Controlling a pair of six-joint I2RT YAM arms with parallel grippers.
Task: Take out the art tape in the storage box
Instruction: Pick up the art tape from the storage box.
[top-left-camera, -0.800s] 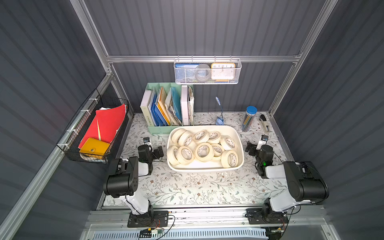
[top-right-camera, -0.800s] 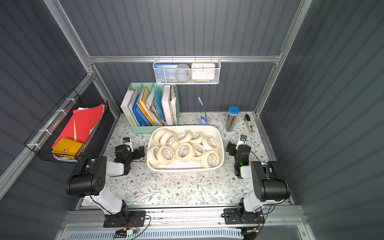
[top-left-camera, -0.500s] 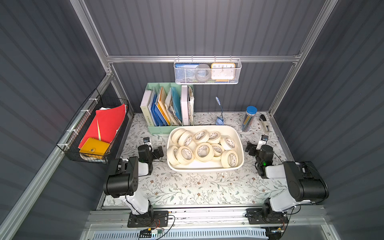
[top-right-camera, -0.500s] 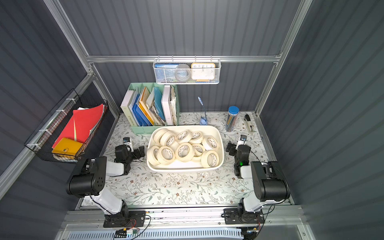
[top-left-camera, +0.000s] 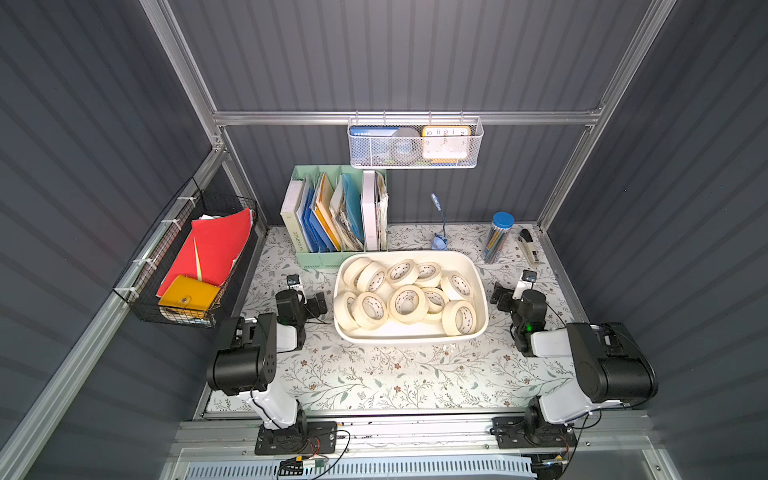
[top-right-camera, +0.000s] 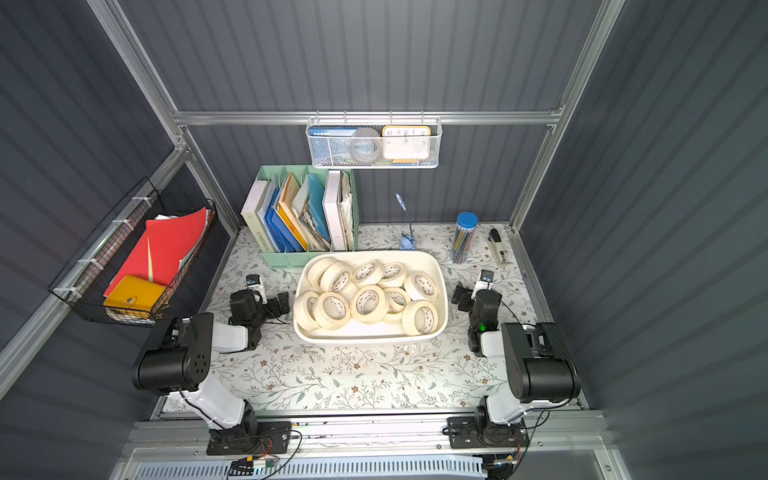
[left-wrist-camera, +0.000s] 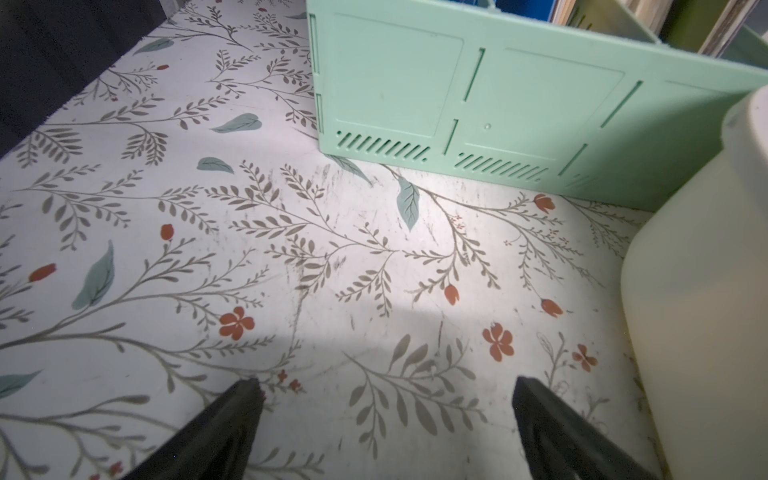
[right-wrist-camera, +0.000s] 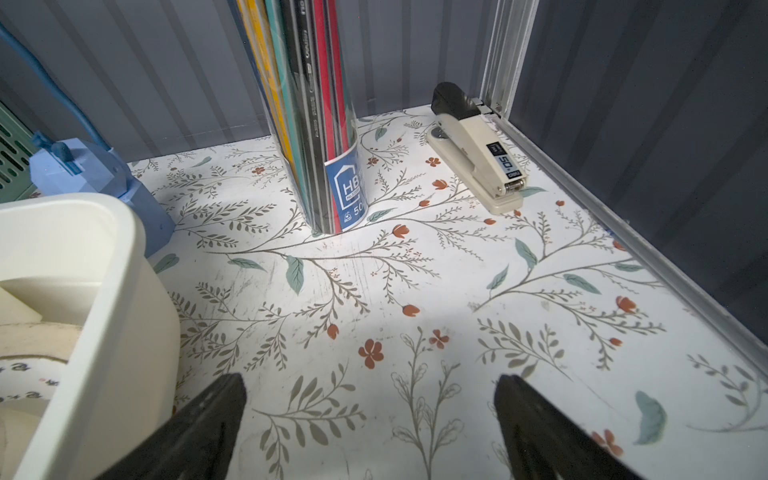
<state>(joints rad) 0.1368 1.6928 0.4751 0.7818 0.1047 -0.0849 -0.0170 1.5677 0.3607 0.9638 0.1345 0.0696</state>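
Tape (top-left-camera: 409, 291) in box (top-left-camera: 409, 336); left fingers (left-wrist-camera: 216, 432) and right fingers (right-wrist-camera: 199, 428) apart, empty.
Only the right wrist view reads "HB" on the tube (right-wrist-camera: 307, 104), box's 2 o'clock.

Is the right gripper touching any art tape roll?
Apart. In a top view the right gripper sits outside the storage box, whose wall separates it from the art tape.

Cream art tape (top-left-camera: 423, 308) with dark-printed white cores lies in the off-white storage box (top-left-camera: 409, 337); the mat (top-left-camera: 395, 374) is white with grey sprigs and rust flowers. At the box's eleven o'clock stands a mint-green file organiser (top-left-camera: 320, 259).
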